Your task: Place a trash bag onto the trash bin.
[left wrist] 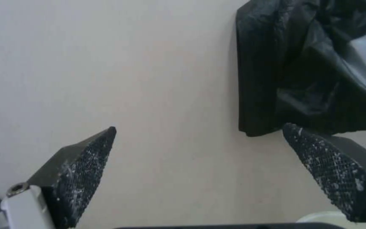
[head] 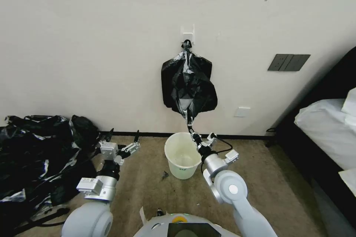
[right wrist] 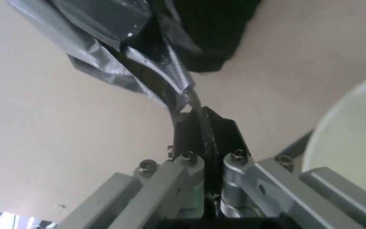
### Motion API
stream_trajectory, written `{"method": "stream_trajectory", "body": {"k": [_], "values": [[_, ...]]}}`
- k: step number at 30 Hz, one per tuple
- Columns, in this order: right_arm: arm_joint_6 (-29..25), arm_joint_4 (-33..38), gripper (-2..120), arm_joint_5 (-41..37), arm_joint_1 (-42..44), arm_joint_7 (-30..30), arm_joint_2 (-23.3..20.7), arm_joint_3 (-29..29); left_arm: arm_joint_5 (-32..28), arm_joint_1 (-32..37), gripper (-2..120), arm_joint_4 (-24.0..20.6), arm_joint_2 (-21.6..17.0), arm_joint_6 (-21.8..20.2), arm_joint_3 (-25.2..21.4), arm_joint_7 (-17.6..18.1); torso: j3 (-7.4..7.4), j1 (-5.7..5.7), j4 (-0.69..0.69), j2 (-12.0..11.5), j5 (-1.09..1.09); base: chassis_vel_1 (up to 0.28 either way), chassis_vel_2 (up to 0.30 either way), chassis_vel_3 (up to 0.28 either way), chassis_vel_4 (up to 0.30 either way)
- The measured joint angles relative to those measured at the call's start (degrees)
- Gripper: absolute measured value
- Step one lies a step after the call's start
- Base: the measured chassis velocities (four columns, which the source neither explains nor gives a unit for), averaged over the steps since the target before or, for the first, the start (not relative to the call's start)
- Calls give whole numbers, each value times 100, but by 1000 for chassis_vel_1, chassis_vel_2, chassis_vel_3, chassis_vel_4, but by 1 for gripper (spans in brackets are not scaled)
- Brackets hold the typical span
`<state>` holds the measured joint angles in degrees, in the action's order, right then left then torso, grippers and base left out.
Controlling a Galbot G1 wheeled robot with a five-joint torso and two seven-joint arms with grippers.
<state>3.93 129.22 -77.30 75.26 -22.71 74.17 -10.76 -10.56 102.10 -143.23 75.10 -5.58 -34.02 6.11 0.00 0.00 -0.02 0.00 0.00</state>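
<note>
My right hand (head: 192, 132) is clenched on the lowest tip of the trash bag (head: 188, 85); in the right wrist view its two black pads are pressed together with a thin strip of plastic (right wrist: 182, 83) pinched between them. The bag hangs from a white wall hook (head: 187, 34) at twelve o'clock in the head view, bunched and glossy, with its tail drawn down to my hand. The trash bin (head: 182, 154) stands upright on the carpet directly below the bag, and my right hand sits over its rim at about one o'clock. My left hand (head: 122, 136) is released, its fingers (left wrist: 81, 173) spread wide, raised above the carpet at nine o'clock from the bin and well apart from it. A big heap of black plastic (head: 35, 152) lies on the floor against the wall, farther out toward nine o'clock.
</note>
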Motion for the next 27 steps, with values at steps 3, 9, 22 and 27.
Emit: {"method": "stream_trajectory", "body": {"k": [3,9,22,27], "values": [[-9,-9,0,1,-266,-2,-40,20,-6,-20,100,0,-32,0,1,-1,0,0,1,0,0,0,0,0,0],[-16,-205,0,-50,-1314,-27,-174,261,-172,-154,100,0,-312,-50,-23,-1,1,0,3,0,0,0,0,0,0],[23,-380,0,-147,-1765,-119,-214,537,-2191,-2668,100,531,-2788,-1017,207,353,1,0,-2,0,-1,0,0,0,0],[27,-382,0,-23,-1697,-108,-187,588,-2881,-3969,100,930,-3399,-1269,800,358,1,0,2,0,-1,0,0,0,0]]}}
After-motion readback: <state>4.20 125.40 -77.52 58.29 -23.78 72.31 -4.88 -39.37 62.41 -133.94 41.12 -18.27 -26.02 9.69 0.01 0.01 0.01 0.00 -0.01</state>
